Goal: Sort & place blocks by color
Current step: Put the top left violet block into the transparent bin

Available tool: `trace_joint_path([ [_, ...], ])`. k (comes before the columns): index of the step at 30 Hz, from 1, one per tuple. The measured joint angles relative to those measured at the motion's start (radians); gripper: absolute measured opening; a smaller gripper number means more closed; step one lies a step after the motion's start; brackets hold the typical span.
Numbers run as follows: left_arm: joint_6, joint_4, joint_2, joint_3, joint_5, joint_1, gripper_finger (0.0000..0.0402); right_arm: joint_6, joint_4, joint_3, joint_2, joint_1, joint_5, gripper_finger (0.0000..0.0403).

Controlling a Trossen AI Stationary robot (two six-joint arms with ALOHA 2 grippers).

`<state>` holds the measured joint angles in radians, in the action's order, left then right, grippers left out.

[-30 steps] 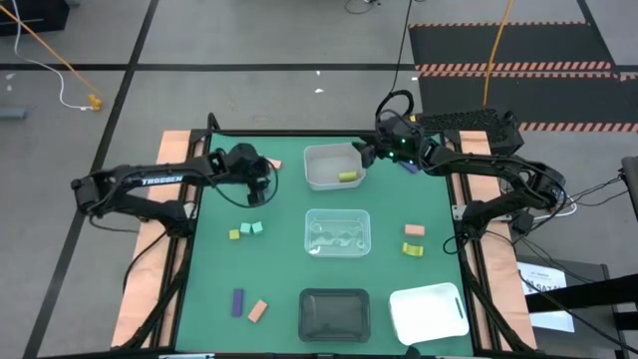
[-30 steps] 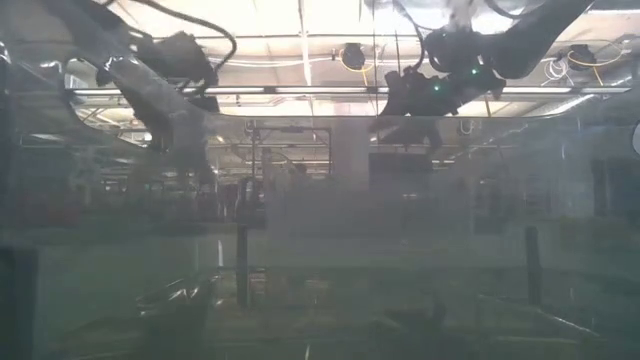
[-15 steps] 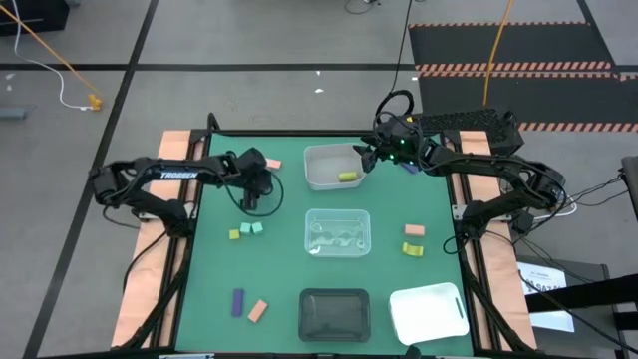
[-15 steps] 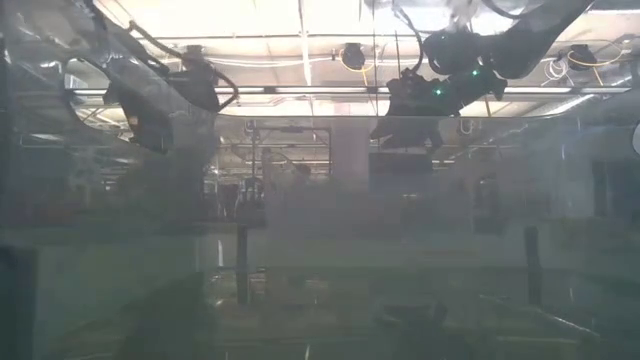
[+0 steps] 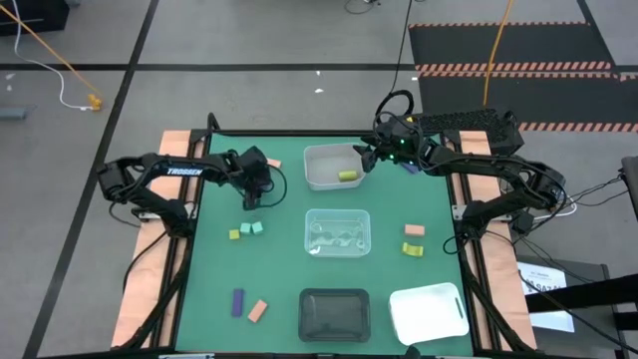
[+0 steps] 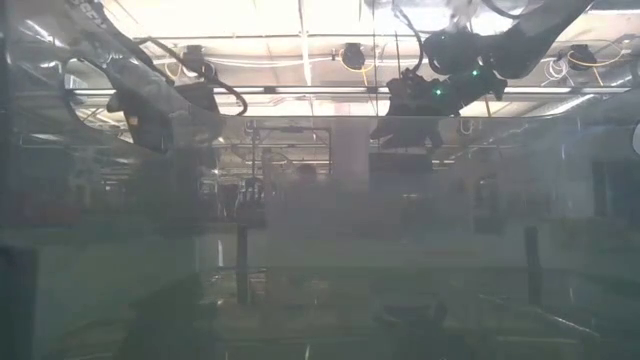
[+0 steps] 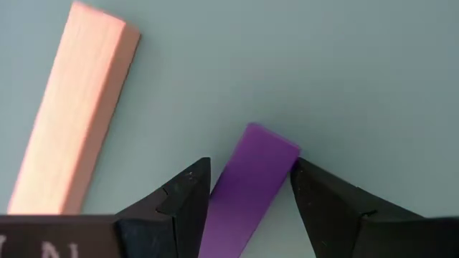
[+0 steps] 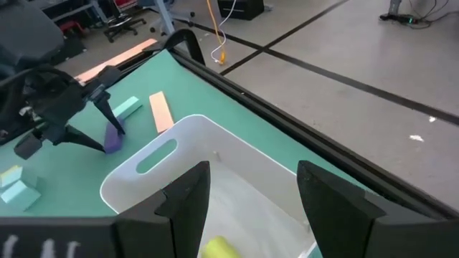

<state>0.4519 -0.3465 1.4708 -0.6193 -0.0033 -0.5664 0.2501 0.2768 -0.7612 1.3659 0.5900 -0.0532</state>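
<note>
Left gripper (image 7: 247,190) open around a purple block (image 7: 247,186), fingers (image 7: 183,201) on either side, about to close, over the far-left part of the green table (image 5: 279,289). In the right wrist view, same block resting on the mat between the open fingers. Long salmon block (image 7: 72,115) lying flat beside it, apart from it; a mint block (image 8: 128,107) close by.

Right gripper (image 8: 251,190) spread, holding nothing, poised above the far rim of the white bin (image 5: 332,168) at the table's far middle. One yellow-green block (image 5: 347,176) inside that bin.

Clear tray (image 5: 337,231) at centre, black tray (image 5: 334,312) at the near edge, white tray (image 5: 429,311) at the near right.

Yellow-green and mint cubes (image 5: 245,229) side by side left of the clear tray. Another purple block (image 5: 237,301) and a salmon one (image 5: 258,310) near the near-left corner, just beside each other. A salmon block (image 5: 414,230) and a yellow-green one (image 5: 413,248) right of the clear tray, close together.
</note>
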Motion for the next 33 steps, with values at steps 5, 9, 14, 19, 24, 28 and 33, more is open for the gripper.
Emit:
trace_joint_path([
  [5, -0.017, -0.010, 0.001, 0.001, 0.030, 0.000, 0.0136, 0.023, 0.000, 0.000, 0.000, 0.000, 0.000, 0.0201],
  [9, -0.076, -0.007, 0.001, 0.001, 0.034, -0.007, 0.0103, 0.026, 0.000, 0.000, 0.000, 0.000, 0.000, 0.0201],
  [14, -0.171, -0.001, -0.013, -0.008, 0.031, -0.008, 0.0103, 0.066, 0.000, 0.000, 0.000, -0.002, 0.000, 0.0201],
  [19, -0.264, 0.049, -0.083, -0.058, 0.026, -0.005, 0.0103, 0.079, 0.000, 0.000, 0.000, -0.002, 0.000, 0.0201],
  [24, -0.351, 0.077, -0.168, -0.129, 0.026, -0.005, 0.0103, 0.113, 0.001, 0.000, 0.000, -0.002, 0.000, 0.0201],
  [28, -0.449, 0.194, -0.226, -0.167, 0.026, 0.003, 0.0103, 0.200, 0.002, 0.000, 0.000, -0.005, 0.000, 0.0201],
  [33, -0.593, 0.493, -0.262, -0.174, 0.022, 0.028, 0.0103, 0.238, 0.025, 0.000, 0.000, -0.030, 0.004, 0.0201],
])
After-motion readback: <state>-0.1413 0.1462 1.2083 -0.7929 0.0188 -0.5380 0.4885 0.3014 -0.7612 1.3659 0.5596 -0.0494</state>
